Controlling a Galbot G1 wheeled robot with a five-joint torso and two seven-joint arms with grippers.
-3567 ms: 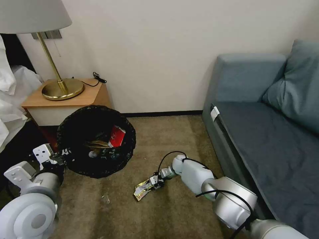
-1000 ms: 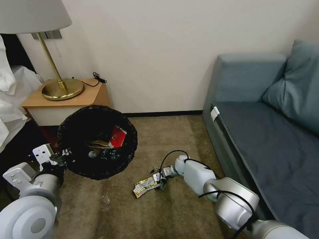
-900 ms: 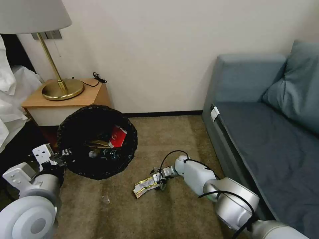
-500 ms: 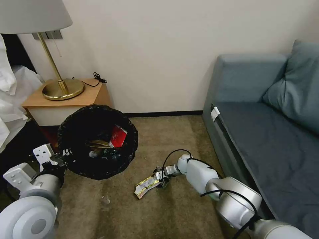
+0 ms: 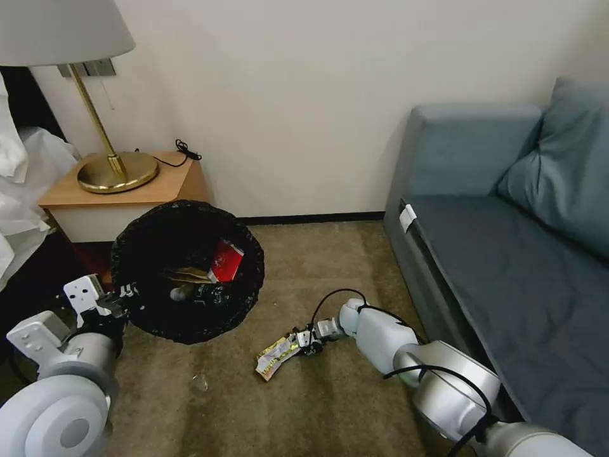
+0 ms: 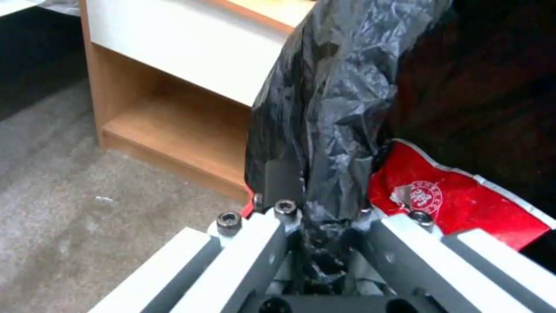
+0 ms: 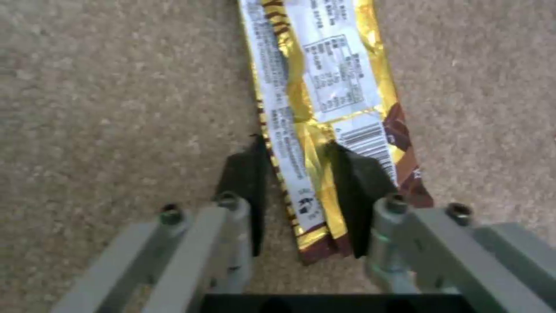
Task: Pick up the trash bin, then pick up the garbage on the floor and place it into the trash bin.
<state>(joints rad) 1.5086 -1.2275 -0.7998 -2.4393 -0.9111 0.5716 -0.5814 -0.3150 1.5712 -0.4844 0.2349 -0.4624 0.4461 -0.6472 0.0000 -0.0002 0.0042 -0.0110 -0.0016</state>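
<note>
Low on the carpet, the right end effector [image 7: 301, 195] straddled the yellowish-silver wrapper [image 7: 324, 104], fingers part-open around its near end, not yet clamped. Thin, crinkly and light, it probably needs an end pinch. Its long axis ran straight away from the end effector. The left end effector [image 6: 321, 217] gripped the trash bin [image 5: 188, 271] rim.

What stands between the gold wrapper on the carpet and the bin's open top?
Nothing visible. The right gripper has its fingers open astride one end of the gold wrapper. Between it and the trash bin, held at its rim by the left gripper, lies bare carpet.
</note>
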